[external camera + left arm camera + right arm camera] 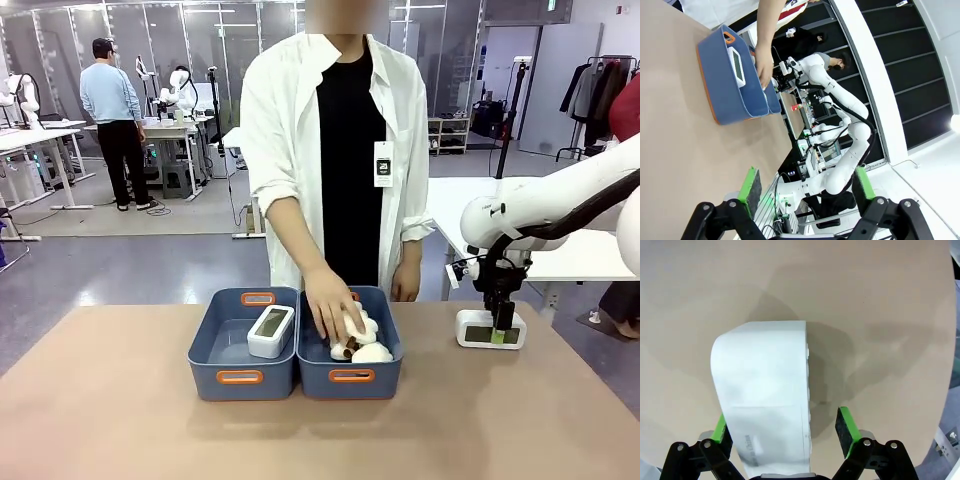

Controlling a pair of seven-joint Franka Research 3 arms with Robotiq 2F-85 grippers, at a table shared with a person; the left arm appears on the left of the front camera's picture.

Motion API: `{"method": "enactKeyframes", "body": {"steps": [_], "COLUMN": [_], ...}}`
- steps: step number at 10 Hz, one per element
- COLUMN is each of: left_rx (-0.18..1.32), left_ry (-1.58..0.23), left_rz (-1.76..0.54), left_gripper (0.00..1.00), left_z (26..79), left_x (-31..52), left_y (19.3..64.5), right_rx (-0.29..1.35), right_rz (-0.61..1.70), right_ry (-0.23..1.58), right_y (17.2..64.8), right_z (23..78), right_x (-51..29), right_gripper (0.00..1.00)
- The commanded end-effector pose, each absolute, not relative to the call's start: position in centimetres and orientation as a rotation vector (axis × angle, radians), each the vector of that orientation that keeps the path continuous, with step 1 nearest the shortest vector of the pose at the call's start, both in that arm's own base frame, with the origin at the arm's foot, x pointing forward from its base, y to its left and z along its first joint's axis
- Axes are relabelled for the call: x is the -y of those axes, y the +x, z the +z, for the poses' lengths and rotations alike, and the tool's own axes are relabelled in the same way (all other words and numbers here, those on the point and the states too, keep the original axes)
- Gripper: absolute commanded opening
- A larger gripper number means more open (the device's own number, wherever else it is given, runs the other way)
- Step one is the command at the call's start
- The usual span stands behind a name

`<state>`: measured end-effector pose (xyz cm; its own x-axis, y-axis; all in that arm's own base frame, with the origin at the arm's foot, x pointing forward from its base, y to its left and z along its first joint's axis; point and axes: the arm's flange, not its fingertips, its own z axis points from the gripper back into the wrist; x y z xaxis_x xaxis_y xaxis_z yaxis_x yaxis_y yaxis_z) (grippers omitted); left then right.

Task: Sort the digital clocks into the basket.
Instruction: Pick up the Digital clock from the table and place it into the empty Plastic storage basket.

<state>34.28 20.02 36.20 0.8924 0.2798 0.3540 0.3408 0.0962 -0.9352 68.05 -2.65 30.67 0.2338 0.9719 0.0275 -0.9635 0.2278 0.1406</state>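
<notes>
The left gripper [807, 181] hangs released above the bare table [675, 150], its green pads spread wide with nothing between them and nothing touching them. By my reading it is parked out of the way, since neither clock lies within its reach. The basket [205, 345] sits well ahead of these jaws, far beyond their tips. Inside it the sorted clock [270, 330] leans on its edge against the wall shared with the second bin [396, 345], screen up, which suggests it was dropped in rather than laid flat. That half of the job looks done.

In the second bin the person's hand [328, 305] presses down on the plush toys [368, 351], probably tucking them in so that they are kept apart from the clocks.

Furthest right, the right gripper [497, 331] points straight down over the loose clock [765, 385], which stands upright on the table, well apart from the basket. The jaws straddle the clock's narrow width, likely because that is the span they can take. From the wrist, one pad [720, 427] sits against or just beside one flank of the clock, while the other pad [845, 426] stands off the opposite flank with a strip of table showing between. So I judge the jaws partly spread around the clock and not yet clamped on it: the clock is bracketed between the fingers but rests on the table, unlifted
</notes>
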Motion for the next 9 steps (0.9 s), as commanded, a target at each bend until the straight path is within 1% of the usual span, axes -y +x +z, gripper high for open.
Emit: {"method": "enactKeyframes", "body": {"steps": [1,2,3,4,6,7,9], "left_rx": [0.509,0.509,0.509,0.509,0.509,0.509,0.509], "left_ry": [-1.492,-1.492,-1.492,-1.492,-1.492,-1.492,-1.492], "left_rz": [-0.053,-0.053,-0.053,-0.053,-0.053,-0.053,-0.053], "left_gripper": [0.93,0.93,0.93,0.93,0.93,0.93,0.93], "left_z": [36.4,36.4,36.4,36.4,36.4,36.4,36.4], "left_x": [-19.9,-19.9,-19.9,-19.9,-19.9,-19.9,-19.9], "left_y": [33.8,33.8,33.8,33.8,33.8,33.8,33.8], "right_rx": [-0.049,-0.054,-0.061,-0.063,-0.073,-0.058,-0.021], "right_rz": [1.334,1.34,1.339,1.335,1.311,1.288,1.289], "right_ry": [0.178,0.167,0.163,0.167,0.18,0.212,0.26], "right_y": [68.5,68.2,68.0,68.0,68.0,67.8,66.3], "right_z": [31.2,31.4,31.4,31.2,31.1,31.5,33.8], "right_x": [3.2,3.1,3.2,3.2,3.4,3.5,3.8], "right_gripper": [0.85,0.4,0.25,0.0,0.0,0.03,0.03]}}
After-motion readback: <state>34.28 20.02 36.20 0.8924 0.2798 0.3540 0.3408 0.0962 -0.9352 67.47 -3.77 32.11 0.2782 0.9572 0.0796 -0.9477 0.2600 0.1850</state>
